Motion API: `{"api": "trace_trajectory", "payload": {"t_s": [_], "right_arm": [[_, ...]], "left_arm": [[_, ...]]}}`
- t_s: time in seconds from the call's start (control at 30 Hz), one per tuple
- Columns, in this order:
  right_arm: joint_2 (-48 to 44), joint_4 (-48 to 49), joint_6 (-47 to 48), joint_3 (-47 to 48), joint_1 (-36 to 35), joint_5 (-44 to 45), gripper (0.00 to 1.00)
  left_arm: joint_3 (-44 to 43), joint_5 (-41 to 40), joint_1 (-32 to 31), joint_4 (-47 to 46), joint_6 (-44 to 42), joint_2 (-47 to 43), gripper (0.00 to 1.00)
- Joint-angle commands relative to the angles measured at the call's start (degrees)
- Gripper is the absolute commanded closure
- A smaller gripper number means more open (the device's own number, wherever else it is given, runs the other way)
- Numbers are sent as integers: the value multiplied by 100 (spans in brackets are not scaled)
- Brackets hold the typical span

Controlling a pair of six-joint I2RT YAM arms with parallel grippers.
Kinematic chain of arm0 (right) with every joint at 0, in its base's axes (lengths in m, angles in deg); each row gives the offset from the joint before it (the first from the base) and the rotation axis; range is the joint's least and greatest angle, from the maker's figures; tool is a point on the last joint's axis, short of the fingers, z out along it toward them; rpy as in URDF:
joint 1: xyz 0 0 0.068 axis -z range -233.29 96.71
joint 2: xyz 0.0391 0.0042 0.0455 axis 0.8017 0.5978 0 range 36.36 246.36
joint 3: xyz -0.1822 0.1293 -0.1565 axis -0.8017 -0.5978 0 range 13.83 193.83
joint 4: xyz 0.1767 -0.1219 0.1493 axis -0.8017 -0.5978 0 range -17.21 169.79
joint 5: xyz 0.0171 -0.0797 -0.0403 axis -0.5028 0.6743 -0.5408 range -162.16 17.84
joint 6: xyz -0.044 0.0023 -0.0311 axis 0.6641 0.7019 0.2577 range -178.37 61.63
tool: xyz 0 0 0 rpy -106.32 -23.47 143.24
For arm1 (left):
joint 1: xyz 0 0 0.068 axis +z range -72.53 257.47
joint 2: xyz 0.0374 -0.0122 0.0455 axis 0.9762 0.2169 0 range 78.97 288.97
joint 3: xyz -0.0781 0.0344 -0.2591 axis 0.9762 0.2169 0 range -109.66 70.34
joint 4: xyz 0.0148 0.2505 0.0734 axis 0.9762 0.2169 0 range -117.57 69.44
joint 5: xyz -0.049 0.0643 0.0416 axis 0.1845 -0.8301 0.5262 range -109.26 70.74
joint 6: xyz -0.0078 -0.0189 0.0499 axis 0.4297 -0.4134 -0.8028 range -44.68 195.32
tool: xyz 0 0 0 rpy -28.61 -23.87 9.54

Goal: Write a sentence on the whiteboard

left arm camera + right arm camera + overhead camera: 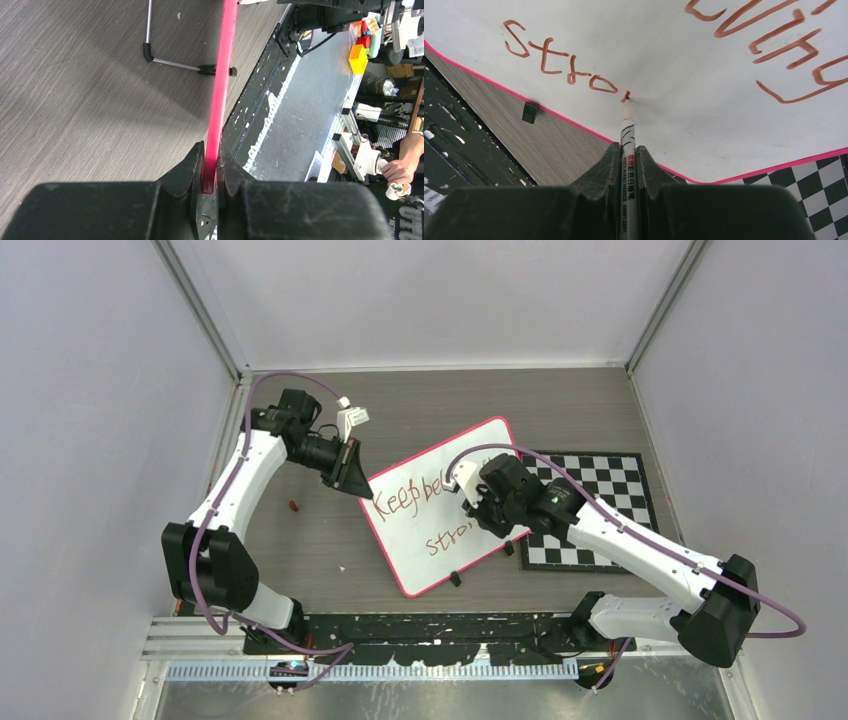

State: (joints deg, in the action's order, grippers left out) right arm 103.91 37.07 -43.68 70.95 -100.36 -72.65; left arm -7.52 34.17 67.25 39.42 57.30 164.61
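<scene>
Tabletop (300, 550): whiteboard (405, 545) rim clamped in L pincer (210, 150).

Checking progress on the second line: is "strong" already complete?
No: the right wrist view shows only "Stro" on the whiteboard, the marker tip touching just after the o.

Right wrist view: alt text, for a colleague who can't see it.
The right gripper, shut on a whiteboard marker, presses its tip to the whiteboard just after the brownish-red "Stro" of the sentence. Wood-grain table and a checkered board show below.
</scene>
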Motion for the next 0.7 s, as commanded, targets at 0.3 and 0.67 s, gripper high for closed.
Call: {"api": "trace_trajectory", "payload": {"t_s": [0.3, 0.67], "right_arm": [[-6, 180, -40, 229, 174, 400, 100], [-137, 29, 23, -56, 226, 255, 100]], "left_arm": [[28, -369, -68, -17, -34, 68, 100], [29, -346, -68, -36, -34, 125, 100]]}}
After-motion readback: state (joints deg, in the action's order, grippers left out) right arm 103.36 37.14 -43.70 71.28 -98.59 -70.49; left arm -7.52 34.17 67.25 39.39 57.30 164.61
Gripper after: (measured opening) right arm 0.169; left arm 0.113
